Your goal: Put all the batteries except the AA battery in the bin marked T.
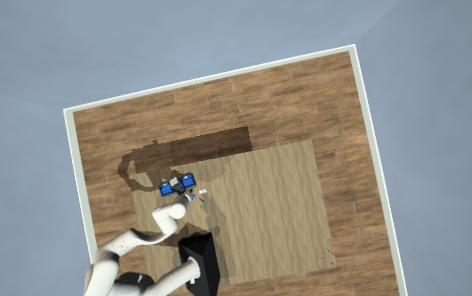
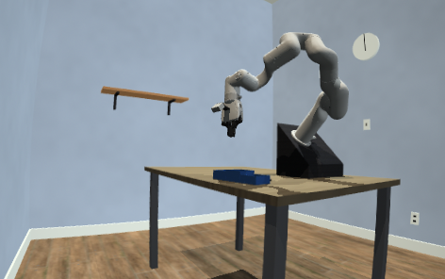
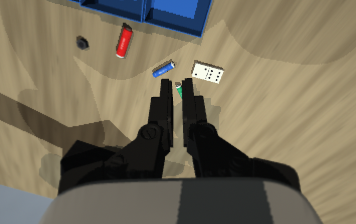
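My gripper (image 3: 177, 93) (image 2: 231, 132) is almost shut and empty, and hangs high above the table. In the wrist view a green battery (image 3: 178, 90) lies on the table straight below the fingertips, partly hidden by them. A blue battery (image 3: 164, 69) lies just beyond it, and a red battery (image 3: 124, 41) lies further left near the bins. Three blue bins (image 3: 150, 10) stand side by side at the top edge of the wrist view; they also show in the overhead view (image 1: 176, 184) and the side view (image 2: 241, 176). I cannot read their marks.
A white domino (image 3: 208, 73) lies right of the blue battery. A small black round thing (image 3: 82, 42) lies left of the red battery. The arm's black base (image 2: 306, 157) stands at the table's back edge.
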`<state>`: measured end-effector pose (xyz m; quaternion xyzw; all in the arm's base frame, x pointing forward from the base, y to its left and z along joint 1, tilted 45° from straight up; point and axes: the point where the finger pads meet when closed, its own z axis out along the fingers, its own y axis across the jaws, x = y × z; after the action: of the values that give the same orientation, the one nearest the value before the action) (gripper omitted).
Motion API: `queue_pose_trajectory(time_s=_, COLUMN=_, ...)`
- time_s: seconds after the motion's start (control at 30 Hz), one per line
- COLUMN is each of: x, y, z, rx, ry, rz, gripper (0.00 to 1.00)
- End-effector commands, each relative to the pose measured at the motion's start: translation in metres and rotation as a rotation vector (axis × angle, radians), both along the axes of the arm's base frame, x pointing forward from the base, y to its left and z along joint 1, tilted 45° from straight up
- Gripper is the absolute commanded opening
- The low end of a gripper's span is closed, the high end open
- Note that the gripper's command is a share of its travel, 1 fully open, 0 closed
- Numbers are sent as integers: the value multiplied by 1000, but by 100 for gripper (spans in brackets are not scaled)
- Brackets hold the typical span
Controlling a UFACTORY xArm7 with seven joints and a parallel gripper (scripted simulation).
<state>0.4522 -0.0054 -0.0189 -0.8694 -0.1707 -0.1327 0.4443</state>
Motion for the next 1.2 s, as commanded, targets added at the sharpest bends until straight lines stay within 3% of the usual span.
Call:
queue_pose_trajectory(time_s=0.0, x=-19, y=3, z=11, rx=-57, ry=119, rz=-44, gripper=7)
queue_pose_trajectory(time_s=0.3, x=-58, y=11, z=26, rx=-142, ry=311, rz=-135, gripper=7)
queue_pose_trajectory(time_s=0.4, x=-58, y=11, z=26, rx=-142, ry=311, rz=-135, gripper=7)
queue_pose_trajectory(time_s=0.47, x=-71, y=14, z=30, rx=-169, ry=369, rz=-168, gripper=7)
queue_pose_trajectory(time_s=0.87, x=-71, y=14, z=30, rx=-169, ry=369, rz=-168, gripper=7)
queue_pose_trajectory(time_s=0.97, x=-66, y=19, z=26, rx=-171, ry=331, rz=-136, gripper=7)
queue_pose_trajectory(time_s=1.07, x=-50, y=33, z=13, rx=-175, ry=231, rz=-51, gripper=7)
queue_pose_trajectory(time_s=1.17, x=-33, y=47, z=0, rx=-175, ry=231, rz=-51, gripper=7)
